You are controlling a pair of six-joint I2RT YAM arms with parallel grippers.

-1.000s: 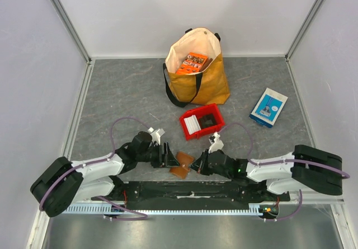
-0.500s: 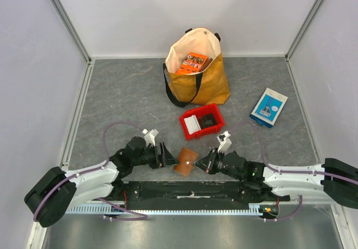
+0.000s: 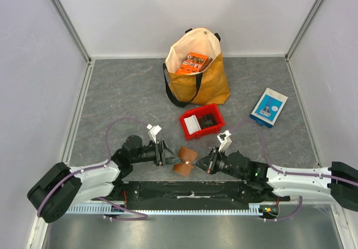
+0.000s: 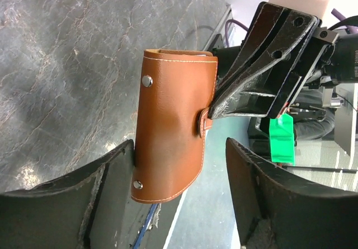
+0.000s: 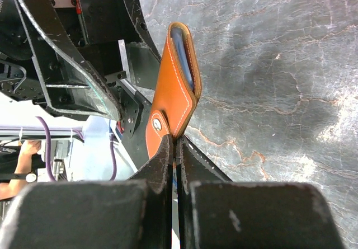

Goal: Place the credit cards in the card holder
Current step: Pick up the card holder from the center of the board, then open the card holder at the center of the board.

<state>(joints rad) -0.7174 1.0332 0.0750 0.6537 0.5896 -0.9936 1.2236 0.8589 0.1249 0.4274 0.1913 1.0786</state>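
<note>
Right arm (image 3: 296,176) stretched, right pincer (image 5: 174,142) clamps card holder (image 4: 170,120) edge, left pincer (image 4: 180,147) open astride.

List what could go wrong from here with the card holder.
1. The right gripper pinches the card holder only by its edge near the snap tab; it may swing or slip out.
2. The left gripper stands open around the card holder; closing now could shove it from that thin pinch or squeeze the pockets shut.

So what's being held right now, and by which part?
The right gripper is shut on the card holder, pinching its snap tab. The left gripper holds nothing: its jaws stand open either side of the holder.
</note>
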